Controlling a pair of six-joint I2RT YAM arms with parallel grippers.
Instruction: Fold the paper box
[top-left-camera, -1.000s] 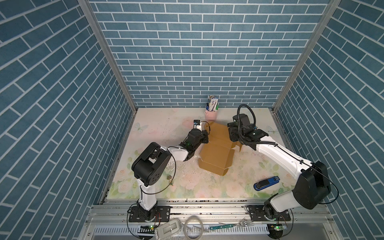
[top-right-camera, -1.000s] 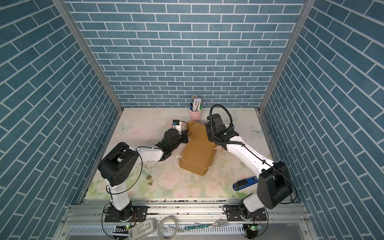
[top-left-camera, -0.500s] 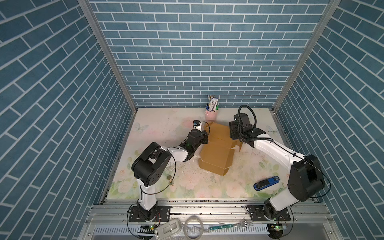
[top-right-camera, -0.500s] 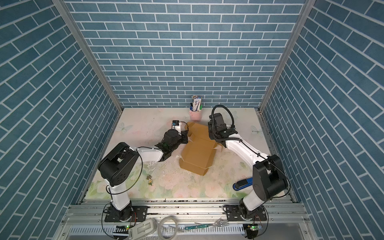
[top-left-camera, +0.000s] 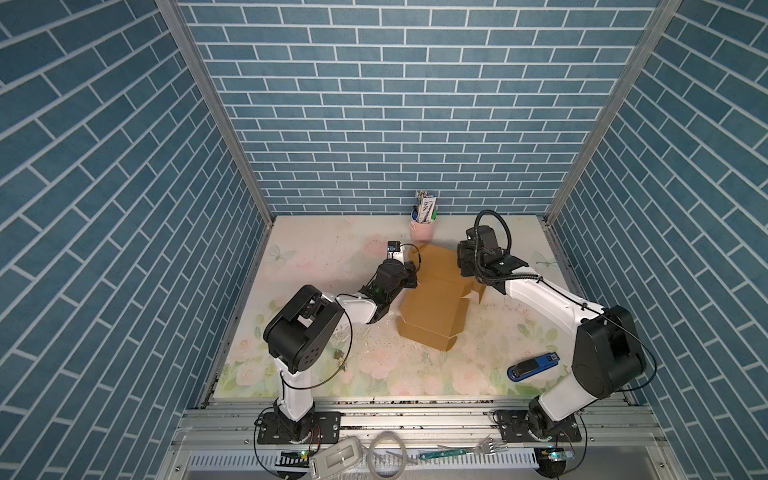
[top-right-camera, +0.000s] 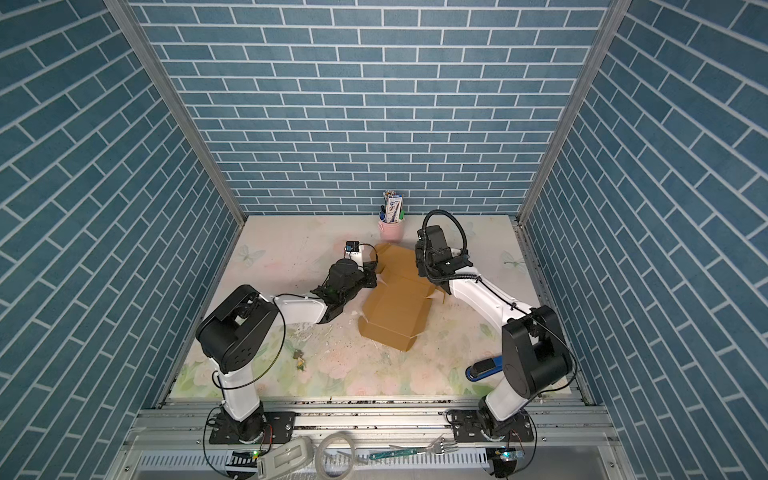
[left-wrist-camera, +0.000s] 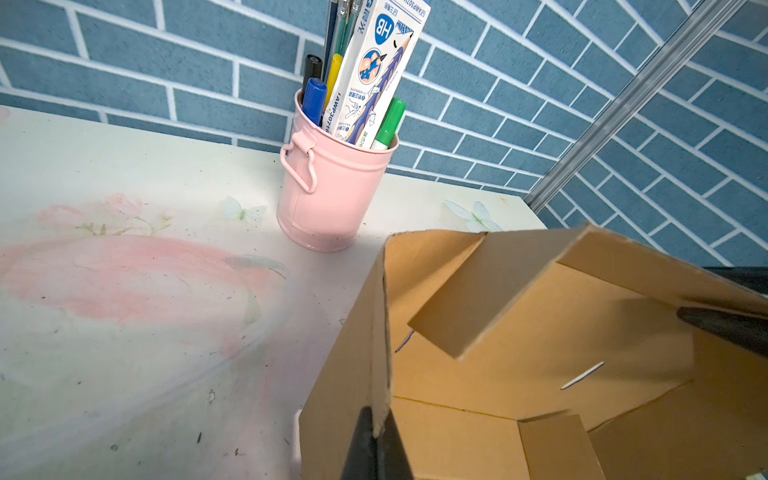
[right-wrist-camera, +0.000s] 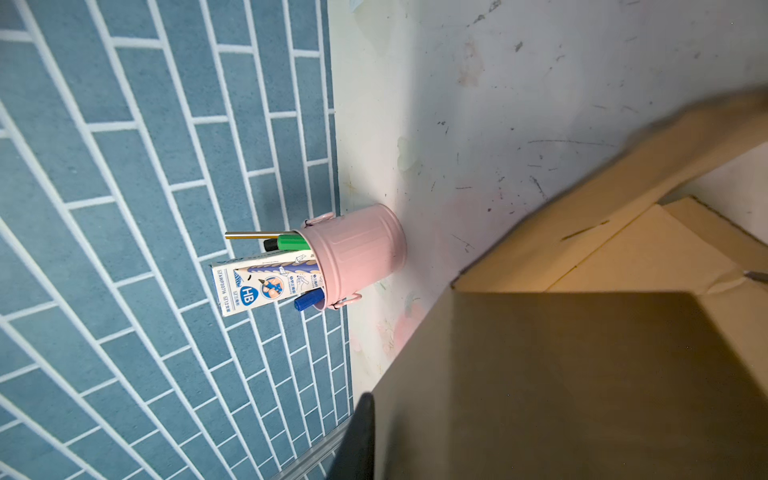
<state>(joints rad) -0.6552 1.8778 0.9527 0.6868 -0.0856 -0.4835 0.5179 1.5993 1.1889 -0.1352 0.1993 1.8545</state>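
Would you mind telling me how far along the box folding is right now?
Done: the paper box has side walls standing at its far end, with a tab turned inward. In hand: the left gripper has its jaws pinched on one wall's edge; the right gripper is at the opposite wall, its grip unclear. Left: the near panel is not folded over, so the box lies open.

Blue stapler (top-right-camera: 482, 370) half behind the right arm (top-right-camera: 532, 353), paper box (left-wrist-camera: 540, 332) partly beyond both wrist views' edges
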